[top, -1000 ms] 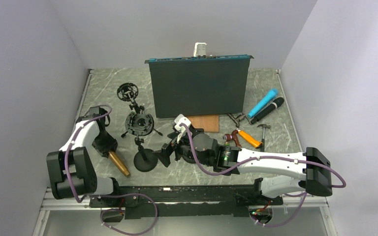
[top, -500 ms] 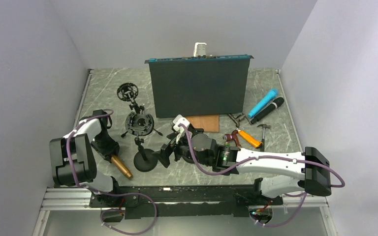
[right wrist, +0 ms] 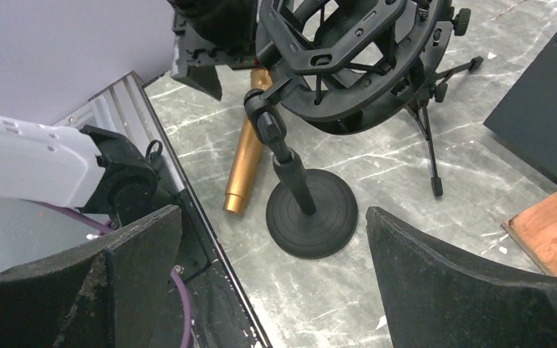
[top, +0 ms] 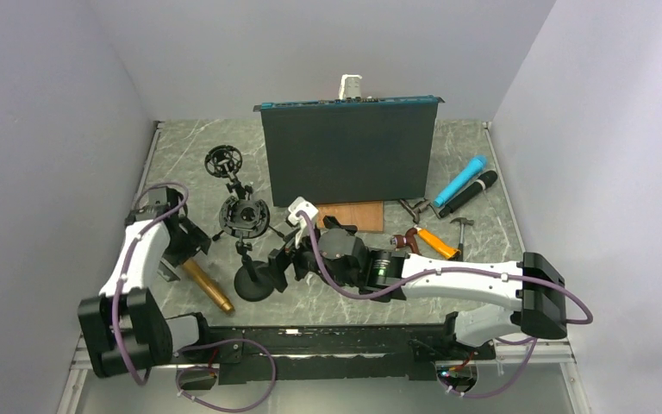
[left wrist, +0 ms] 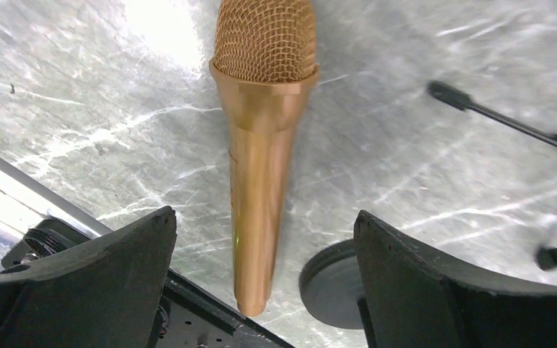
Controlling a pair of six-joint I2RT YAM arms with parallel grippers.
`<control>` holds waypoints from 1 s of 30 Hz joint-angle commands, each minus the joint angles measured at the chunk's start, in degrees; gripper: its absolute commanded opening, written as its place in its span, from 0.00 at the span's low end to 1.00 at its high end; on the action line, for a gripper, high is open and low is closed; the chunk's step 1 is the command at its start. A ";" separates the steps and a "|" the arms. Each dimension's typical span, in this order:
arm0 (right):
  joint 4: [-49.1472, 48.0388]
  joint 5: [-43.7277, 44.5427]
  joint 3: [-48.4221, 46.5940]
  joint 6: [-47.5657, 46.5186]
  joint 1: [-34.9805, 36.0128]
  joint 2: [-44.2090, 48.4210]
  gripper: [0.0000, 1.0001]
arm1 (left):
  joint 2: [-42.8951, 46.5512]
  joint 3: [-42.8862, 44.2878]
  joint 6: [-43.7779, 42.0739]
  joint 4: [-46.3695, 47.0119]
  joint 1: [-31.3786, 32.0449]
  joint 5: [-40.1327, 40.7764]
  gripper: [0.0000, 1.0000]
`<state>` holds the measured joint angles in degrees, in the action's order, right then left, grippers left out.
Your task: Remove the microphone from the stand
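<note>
So the gold microphone is lying flat on the marble tabletop, down in the near-left corner. It's out of the stand and resting just to the left of the stand's round base. The mesh head points toward the back left and the tail end sits close to the front rail.

The left tool hangs right above the mic with its fingers spread wide apart. From the left wrist view the mic runs straight up the gap between them, and neither finger is touching it.

The right tool is wide apart too and has nothing in it. It sits just to the right of the stand. In the right wrist view the round base and the post show up between its two fingers, but I honestly can't tell if there's any contact. The black shock mount at the top of the post is tilted over, with tripod legs showing behind it.

Other stuff on there:
- a big dark panel standing upright at the back
- a wooden block in front of the panel
- a smaller ring mount at the back left
- a blue mic and a black mic lying side by side at the far right
- an orange-handled thing and a small hammer near those
</note>
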<state>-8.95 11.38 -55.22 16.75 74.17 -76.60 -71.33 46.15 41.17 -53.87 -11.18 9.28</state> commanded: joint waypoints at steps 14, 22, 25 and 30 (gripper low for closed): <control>3.93 -11.02 -9.93 12.76 -6.79 -5.93 0.88 | 37.06 5.33 -12.84 9.28 0.01 -25.76 0.95; -0.21 -11.07 -10.37 19.28 -6.79 -8.89 0.66 | 43.38 4.61 -11.72 10.14 -0.07 -28.30 0.92; -0.66 -11.05 -11.03 20.22 -6.78 -10.10 0.63 | 45.09 3.95 -12.24 11.18 -0.05 -32.21 0.90; -2.02 -10.16 -10.84 21.74 -6.80 -10.58 0.58 | 45.52 1.82 -12.97 13.11 0.04 -40.56 0.80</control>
<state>-6.66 1.02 -63.75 35.90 67.26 -87.20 -26.02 49.91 29.19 -44.60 -11.16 -22.59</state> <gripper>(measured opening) 0.595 0.847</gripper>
